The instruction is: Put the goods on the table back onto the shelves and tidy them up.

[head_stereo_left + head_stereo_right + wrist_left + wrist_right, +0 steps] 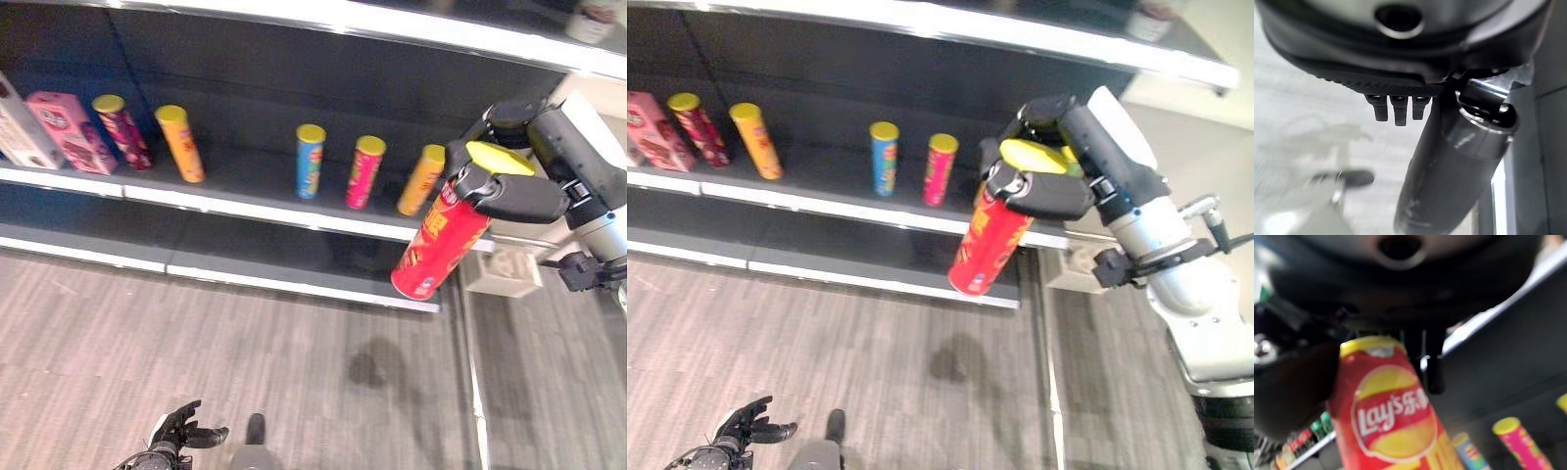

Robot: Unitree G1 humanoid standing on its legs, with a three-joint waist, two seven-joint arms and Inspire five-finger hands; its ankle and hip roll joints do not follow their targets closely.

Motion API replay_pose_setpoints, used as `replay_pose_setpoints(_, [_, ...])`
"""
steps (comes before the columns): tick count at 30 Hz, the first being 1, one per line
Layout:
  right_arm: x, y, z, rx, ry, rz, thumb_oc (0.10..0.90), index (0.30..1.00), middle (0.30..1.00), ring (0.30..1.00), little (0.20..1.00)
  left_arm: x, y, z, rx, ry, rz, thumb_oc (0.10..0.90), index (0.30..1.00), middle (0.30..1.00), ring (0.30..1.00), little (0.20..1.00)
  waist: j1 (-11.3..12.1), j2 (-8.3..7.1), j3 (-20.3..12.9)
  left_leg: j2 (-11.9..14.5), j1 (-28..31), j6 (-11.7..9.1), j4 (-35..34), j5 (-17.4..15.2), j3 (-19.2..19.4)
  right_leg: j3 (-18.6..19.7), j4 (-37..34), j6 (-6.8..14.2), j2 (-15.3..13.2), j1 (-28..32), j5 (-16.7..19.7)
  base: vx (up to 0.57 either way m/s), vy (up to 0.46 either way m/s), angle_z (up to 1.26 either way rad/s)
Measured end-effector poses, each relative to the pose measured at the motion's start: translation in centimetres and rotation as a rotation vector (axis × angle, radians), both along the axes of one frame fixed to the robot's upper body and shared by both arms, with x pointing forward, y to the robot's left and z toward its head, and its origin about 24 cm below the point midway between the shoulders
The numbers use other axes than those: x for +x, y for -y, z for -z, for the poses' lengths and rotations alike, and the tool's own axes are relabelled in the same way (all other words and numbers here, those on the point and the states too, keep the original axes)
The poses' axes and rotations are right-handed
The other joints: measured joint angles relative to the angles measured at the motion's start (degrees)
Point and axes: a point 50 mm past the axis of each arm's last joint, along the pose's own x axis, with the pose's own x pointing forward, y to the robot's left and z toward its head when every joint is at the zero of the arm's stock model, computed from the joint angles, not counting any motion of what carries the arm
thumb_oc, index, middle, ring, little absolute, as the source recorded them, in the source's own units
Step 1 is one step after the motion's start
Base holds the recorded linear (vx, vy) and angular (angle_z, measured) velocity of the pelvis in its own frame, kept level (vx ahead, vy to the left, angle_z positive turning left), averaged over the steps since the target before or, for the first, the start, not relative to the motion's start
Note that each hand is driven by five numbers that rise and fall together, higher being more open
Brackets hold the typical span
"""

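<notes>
My right hand [509,191] is shut on a red chip can with a yellow lid [438,242], held tilted in front of the right end of the middle shelf [255,201]; the can [1393,416] shows close up past the fingers. On that shelf stand several chip cans: maroon [121,131], orange [181,143], blue [310,161], pink [364,172] and orange-yellow [421,179], the last just behind the held can. A pink box [71,131] stands at the shelf's left. My left hand [178,431] hangs at my side, fingers relaxed.
A lower shelf [245,269] runs beneath the middle one, and an upper shelf edge [392,24] crosses above. A white box [20,127] stands at the far left. A pale block [502,271] sits on the floor right of the shelving. Grey wood floor [245,362] lies in front.
</notes>
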Motion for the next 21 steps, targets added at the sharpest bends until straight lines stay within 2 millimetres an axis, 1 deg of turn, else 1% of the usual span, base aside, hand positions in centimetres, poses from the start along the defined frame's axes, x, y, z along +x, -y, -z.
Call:
replay_pose_setpoints(1, [-0.1, -0.1, -0.1, -0.016, 0.000, -0.005, 0.400, 0.300, 0.300, 0.300, 0.300, 0.6, -0.4, -0.4, 0.017, 0.011, 0.007, 0.800, 0.900, 0.900, 0.900, 0.900, -0.4, 1.34, 0.7, 0.7, 0.2, 1.3, -0.2, 0.2, -0.5, 4.2, 4.2, 2.3, 2.3, -2.5, -9.9, 0.04, 0.300, 0.27])
replay_pose_setpoints(2, [-0.2, -0.2, -0.5, -0.052, 0.001, -0.006, 0.400, 0.300, 0.300, 0.300, 0.300, 1.0, -0.5, -0.5, 0.020, 0.018, 0.004, 0.800, 0.900, 0.900, 0.900, 0.900, -0.5, 2.97, 1.5, 1.6, 0.8, 1.7, -0.4, 0.1, -1.5, 8.4, 6.2, 3.0, 7.1, -4.4, -16.9, 0.05, 0.236, 0.24])
replay_pose_setpoints(3, [-0.2, -0.3, -0.7, -0.087, -0.001, -0.003, 0.400, 0.300, 0.300, 0.300, 0.300, 1.3, -0.5, -0.7, 0.021, 0.027, -0.001, 0.800, 0.900, 0.900, 0.900, 0.900, -0.6, 4.01, 2.1, 2.0, 1.8, 2.1, -1.4, 0.4, -1.8, 11.2, 7.3, 3.5, 11.7, -6.0, -20.9, 0.04, 0.170, 0.25])
replay_pose_setpoints(4, [-0.1, -0.5, -0.3, -0.105, -0.017, -0.007, 0.400, 0.300, 0.300, 0.300, 0.300, 1.2, -0.6, -0.7, 0.022, 0.031, -0.006, 0.800, 0.900, 0.900, 0.900, 0.900, -1.1, 4.50, 2.0, 1.9, 4.4, 2.6, -3.5, 0.8, -2.3, 12.3, 6.3, 1.7, 19.8, -7.6, -24.8, 0.09, 0.209, 0.55])
replay_pose_setpoints(5, [-0.1, -0.9, 0.0, -0.116, -0.029, -0.024, 0.400, 0.300, 0.300, 0.300, 0.300, 0.8, -0.5, -0.5, 0.016, 0.019, -0.006, 0.800, 0.900, 0.900, 0.900, 0.900, -2.6, 3.64, 1.6, 0.2, 5.3, 2.6, -4.3, 1.0, -3.9, 12.8, 1.7, 0.1, 25.1, -8.4, -24.9, 0.10, 0.187, 0.60])
replay_pose_setpoints(6, [-0.1, -1.0, 0.0, -0.119, -0.028, -0.031, 0.400, 0.300, 0.300, 0.300, 0.300, 0.6, -0.1, -0.2, 0.007, 0.009, 0.002, 0.800, 0.900, 0.900, 0.900, 0.900, -2.8, 2.72, 1.0, -1.4, 5.3, 2.8, -4.4, 0.8, -4.7, 12.7, -0.8, -2.6, 25.7, -8.7, -24.6, 0.12, 0.175, 0.67])
replay_pose_setpoints(7, [-0.2, -1.2, 0.0, -0.123, -0.027, -0.037, 0.400, 0.300, 0.300, 0.300, 0.300, 0.3, 0.7, 0.2, -0.017, -0.001, 0.002, 0.800, 0.900, 0.900, 0.900, 0.900, -3.8, 3.15, 0.9, -1.5, 4.6, 2.8, -4.3, 0.8, -6.0, 14.1, -2.9, -2.2, 26.7, -7.2, -24.0, 0.09, 0.079, 0.47])
replay_pose_setpoints(8, [-0.2, -1.2, 0.0, -0.129, -0.029, -0.038, 0.400, 0.300, 0.300, 0.300, 0.300, 0.1, 1.3, 0.5, -0.031, -0.007, 0.014, 0.800, 0.900, 0.900, 0.900, 0.900, -4.4, 3.24, 0.8, -1.7, 4.1, 2.5, -4.4, 1.0, -7.1, 15.0, -4.9, -1.8, 27.3, -6.3, -23.5, 0.09, 0.046, 0.66])
replay_pose_setpoints(9, [-0.3, -1.1, 0.1, -0.135, -0.036, -0.033, 0.400, 0.300, 0.300, 0.300, 0.300, 0.1, 2.2, 0.8, -0.051, -0.014, 0.031, 0.800, 0.900, 0.900, 0.900, 0.900, -5.1, 3.29, 0.8, -1.9, 3.8, 1.9, -4.6, 1.5, -8.7, 14.4, -7.1, -2.0, 27.7, -5.0, -22.7, 0.09, 0.021, 0.71])
replay_pose_setpoints(10, [-0.3, -0.9, 0.2, -0.140, -0.047, -0.023, 0.400, 0.300, 0.300, 0.300, 0.300, 0.1, 2.9, 1.1, -0.067, -0.023, 0.056, 0.800, 0.900, 0.900, 0.900, 0.900, -5.3, 3.28, 0.8, -2.0, 3.8, 1.4, -5.0, 1.9, -9.7, 13.4, -9.0, -2.2, 27.8, -3.7, -22.0, 0.04, 0.024, 1.02])
replay_pose_setpoints(11, [-0.5, -0.4, 0.6, -0.143, -0.066, -0.003, 0.400, 0.300, 0.300, 0.300, 0.300, 0.0, 4.5, 1.6, -0.102, -0.038, 0.102, 0.800, 0.900, 0.900, 0.900, 0.900, -5.1, 3.12, 0.8, -2.6, 3.5, 0.4, -5.0, 2.4, -11.4, 11.9, -11.9, -2.8, 27.9, -1.7, -21.1, 0.02, 0.032, 0.86])
replay_pose_setpoints(12, [-0.5, -0.4, 0.6, -0.144, -0.066, -0.002, 0.400, 0.300, 0.300, 0.300, 0.300, -0.1, 5.0, 1.8, -0.117, -0.040, 0.106, 0.800, 0.900, 0.900, 0.900, 0.900, -5.0, 3.16, 0.9, -2.6, 3.2, 0.2, -4.9, 2.5, -11.5, 11.2, -12.2, -3.5, 27.8, -1.6, -20.7, 0.00, 0.051, 0.73])
replay_pose_setpoints(13, [-0.5, -0.4, 0.6, -0.145, -0.064, -0.002, 0.400, 0.300, 0.300, 0.300, 0.300, -0.4, 5.3, 1.9, -0.128, -0.046, 0.106, 0.800, 0.900, 0.900, 0.900, 0.900, -4.9, 3.15, 1.0, -2.8, 2.2, -0.4, -3.8, 2.5, -11.5, 10.8, -12.1, -3.6, 27.8, -2.0, -20.7, 0.01, 0.098, 0.43])
replay_pose_setpoints(14, [-0.5, -0.4, 0.6, -0.151, -0.065, -0.002, 0.400, 0.300, 0.300, 0.300, 0.300, -0.4, 5.2, 1.9, -0.132, -0.043, 0.105, 0.800, 0.900, 0.900, 0.900, 0.900, -4.7, 2.47, 1.6, -3.7, -0.6, -2.5, -0.1, 2.4, -10.9, 10.7, -12.1, -3.5, 27.0, -2.6, -21.0, 0.02, 0.129, 0.40])
replay_pose_setpoints(15, [-0.6, -0.5, 0.5, -0.156, -0.062, -0.005, 0.400, 0.300, 0.300, 0.300, 0.300, -0.4, 5.1, 1.8, -0.132, -0.037, 0.098, 0.800, 0.900, 0.900, 0.900, 0.900, -4.5, 1.71, 2.7, -4.6, -2.6, -4.2, 3.5, 2.4, -10.1, 10.5, -12.3, -3.7, 26.2, -2.7, -21.0, 0.05, 0.155, 0.23])
replay_pose_setpoints(16, [-0.6, -0.5, 0.5, -0.160, -0.061, -0.004, 0.400, 0.300, 0.300, 0.300, 0.300, -0.4, 4.9, 1.8, -0.141, -0.028, 0.073, 0.800, 0.900, 0.900, 0.900, 0.900, -3.6, 1.52, 3.6, -4.9, -3.8, -4.9, 6.3, 2.2, -8.4, 10.9, -12.2, -5.0, 25.7, -2.5, -20.2, 0.12, 0.188, -0.03])
replay_pose_setpoints(17, [-0.5, -0.5, 0.6, -0.169, -0.064, 0.000, 0.400, 0.300, 0.300, 0.300, 0.300, -0.3, 4.6, 1.7, -0.133, -0.029, 0.061, 0.800, 0.900, 0.900, 0.900, 0.900, -2.8, 1.38, 4.7, -4.4, -6.1, -7.1, 11.5, -0.2, -6.0, 11.4, -13.1, -6.6, 25.1, -1.3, -20.2, 0.16, 0.234, -0.21])
replay_pose_setpoints(18, [-0.5, -0.5, 1.0, -0.155, -0.063, 0.002, 0.400, 0.300, 0.300, 0.300, 0.300, -1.1, 3.9, 1.7, -0.120, -0.043, 0.048, 0.800, 0.900, 0.900, 0.900, 0.900, -2.4, 1.20, 5.0, -2.1, -6.6, -5.1, 13.5, -2.7, -3.6, 11.3, -13.9, -7.0, 25.3, -0.4, -19.9, 0.21, 0.403, -0.31])
replay_pose_setpoints(19, [-0.4, -0.6, 1.4, -0.131, -0.067, 0.002, 0.400, 0.300, 0.300, 0.300, 0.300, -1.5, 3.4, 1.7, -0.109, -0.050, 0.037, 0.800, 0.900, 0.900, 0.900, 0.900, -2.3, 1.05, 5.1, 0.3, -5.8, -3.6, 13.1, -3.6, -1.4, 12.0, -13.8, -7.0, 25.6, -0.2, -20.1, 0.14, 0.305, -0.31])
replay_pose_setpoints(20, [-0.3, -0.7, 1.7, -0.115, -0.070, -0.003, 0.400, 0.300, 0.300, 0.300, 0.300, -1.9, 3.1, 1.7, -0.099, -0.060, 0.030, 0.800, 0.900, 0.900, 0.900, 0.900, -2.7, 0.92, 5.3, 3.1, -6.3, -4.6, 12.3, -4.0, -2.9, 13.8, -13.9, -5.3, 26.0, 0.0, -20.4, 0.13, 0.345, -0.46])
replay_pose_setpoints(21, [-0.1, -0.8, 1.9, -0.086, -0.067, -0.009, 0.400, 0.300, 0.300, 0.300, 0.300, -2.2, 2.6, 1.7, -0.083, -0.072, 0.031, 0.800, 0.900, 0.900, 0.900, 0.900, -2.6, 1.45, 5.1, 5.3, -5.7, -5.8, 11.1, -4.7, -6.5, 15.4, -13.9, -4.3, 26.4, -0.1, -20.3, 0.09, 0.302, -0.73])
